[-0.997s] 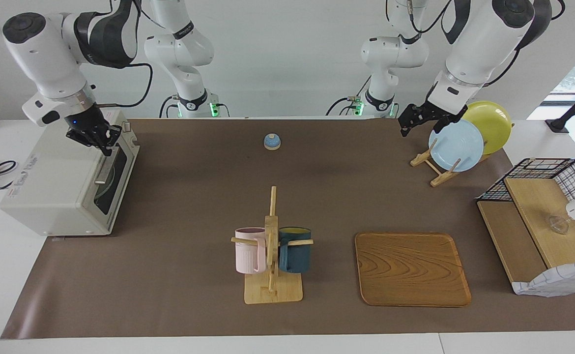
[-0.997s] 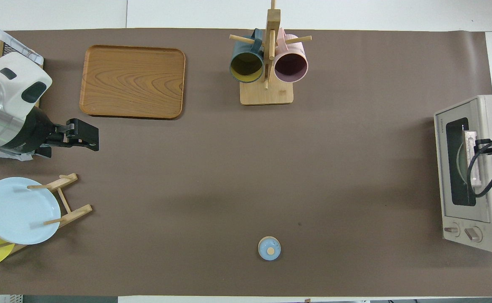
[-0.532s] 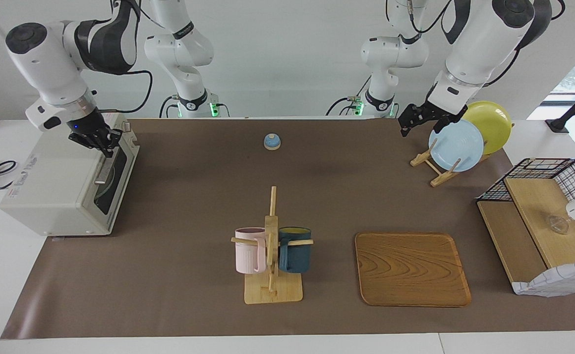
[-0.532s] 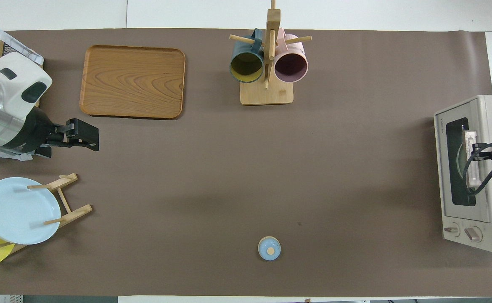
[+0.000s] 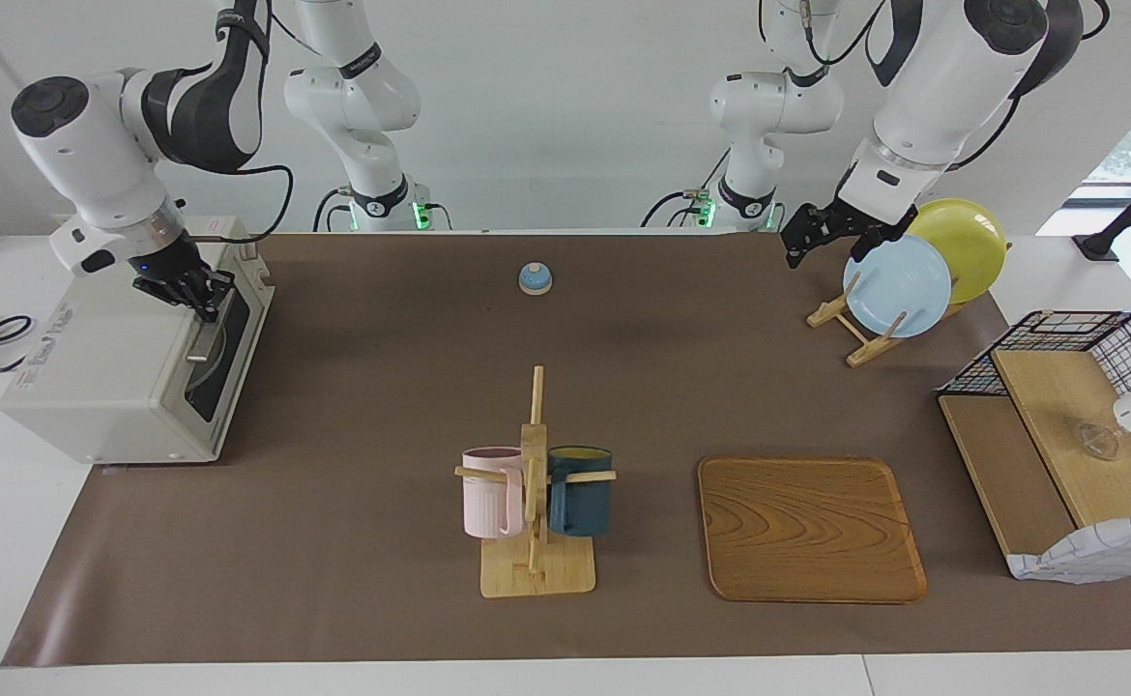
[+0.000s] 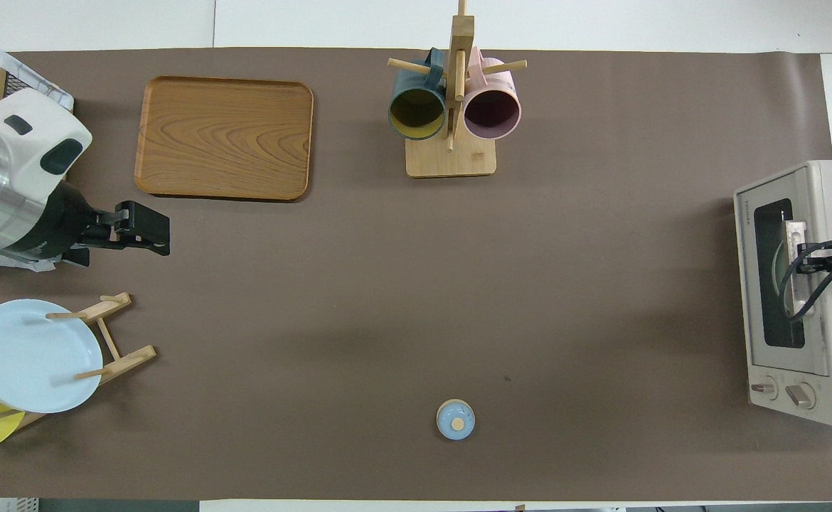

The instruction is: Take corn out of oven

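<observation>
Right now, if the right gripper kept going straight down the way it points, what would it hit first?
Most likely the oven: the shut right gripper sits at the door's bar handle, so the handle comes first, though whether they touch is unclear.

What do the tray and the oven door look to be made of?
Tray: wood or a wood-look laminate, judging by the swirling grain, with a smooth satin finish. Oven door: dark glass pane, faintly reflective, with a bare metal bar handle.
</observation>
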### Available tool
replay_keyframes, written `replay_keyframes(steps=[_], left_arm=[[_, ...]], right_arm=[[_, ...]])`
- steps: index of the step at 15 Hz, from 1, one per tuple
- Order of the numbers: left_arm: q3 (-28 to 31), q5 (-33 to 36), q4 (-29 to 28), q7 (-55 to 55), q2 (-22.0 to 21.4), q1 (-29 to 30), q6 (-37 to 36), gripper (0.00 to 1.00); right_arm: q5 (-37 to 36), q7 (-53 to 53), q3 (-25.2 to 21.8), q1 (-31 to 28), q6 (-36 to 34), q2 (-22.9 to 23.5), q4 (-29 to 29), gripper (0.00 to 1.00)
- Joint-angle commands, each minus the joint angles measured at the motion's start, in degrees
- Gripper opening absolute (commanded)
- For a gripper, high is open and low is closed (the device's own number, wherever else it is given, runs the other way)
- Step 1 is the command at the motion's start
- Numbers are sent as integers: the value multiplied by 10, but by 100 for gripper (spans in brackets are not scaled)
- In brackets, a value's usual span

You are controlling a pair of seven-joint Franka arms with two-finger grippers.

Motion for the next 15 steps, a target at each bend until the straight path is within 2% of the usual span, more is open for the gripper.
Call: replay_keyframes(steps=[1,10,15], left_arm=[[1,-6,-8,1,-11,0,-2,100],[1,-6,-20,0,-18,-2,-1,100],[1,-6,-20,4,-18,3,-1,100]], right_arm=[[-6,7,3,-7,12,1,-8,0],[-5,8,4,-15,31,2,-25,0],[3,12,9,4,34,3,-39,0]])
